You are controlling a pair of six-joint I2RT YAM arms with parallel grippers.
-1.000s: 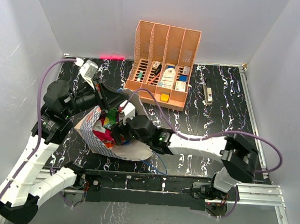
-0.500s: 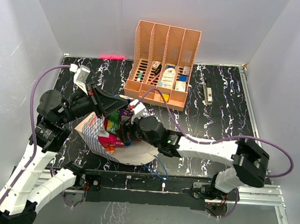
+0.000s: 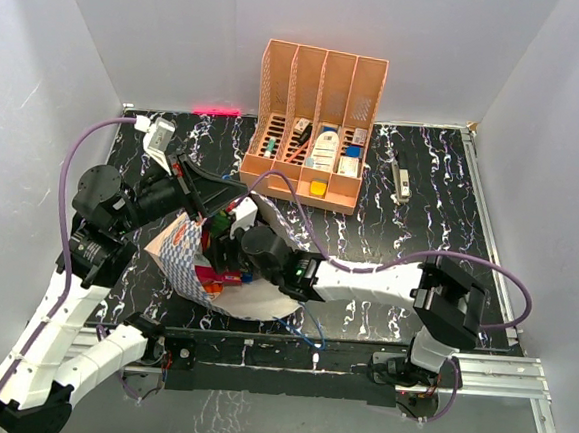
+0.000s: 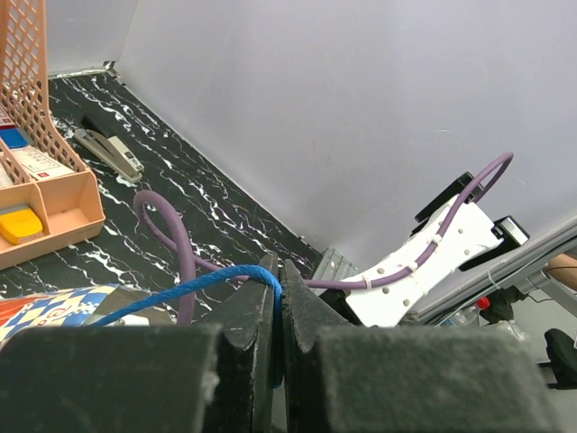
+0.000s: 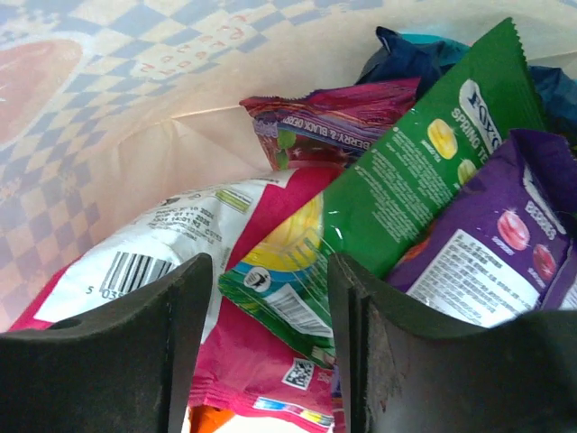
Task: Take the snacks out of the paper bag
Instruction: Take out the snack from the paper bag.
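Note:
The paper bag [image 3: 179, 248] lies on its side, blue-and-white checked, its mouth facing right. My left gripper [image 3: 237, 194] is shut on the bag's thin blue string handle [image 4: 180, 290] and holds the top edge up; the jaws [image 4: 278, 271] pinch the string. My right gripper [image 3: 222, 263] is open inside the bag's mouth. In the right wrist view its fingers [image 5: 270, 271] straddle the lower end of a green snack packet [image 5: 406, 171]. A pink packet [image 5: 261, 361], a purple one [image 5: 487, 253], a magenta one [image 5: 334, 117] and a dark blue one [image 5: 424, 54] lie around it against the white inside [image 5: 108, 81].
An orange slotted organizer [image 3: 316, 128] with small bottles and boxes stands at the back centre. A stapler [image 3: 401, 180] lies to its right. The bag's other blue handle [image 3: 306, 323] trails on the table by the near edge. Grey walls enclose the table.
My right gripper has moved left, deeper into the bag's mouth. My left gripper keeps its hold on the handle and has shifted slightly.

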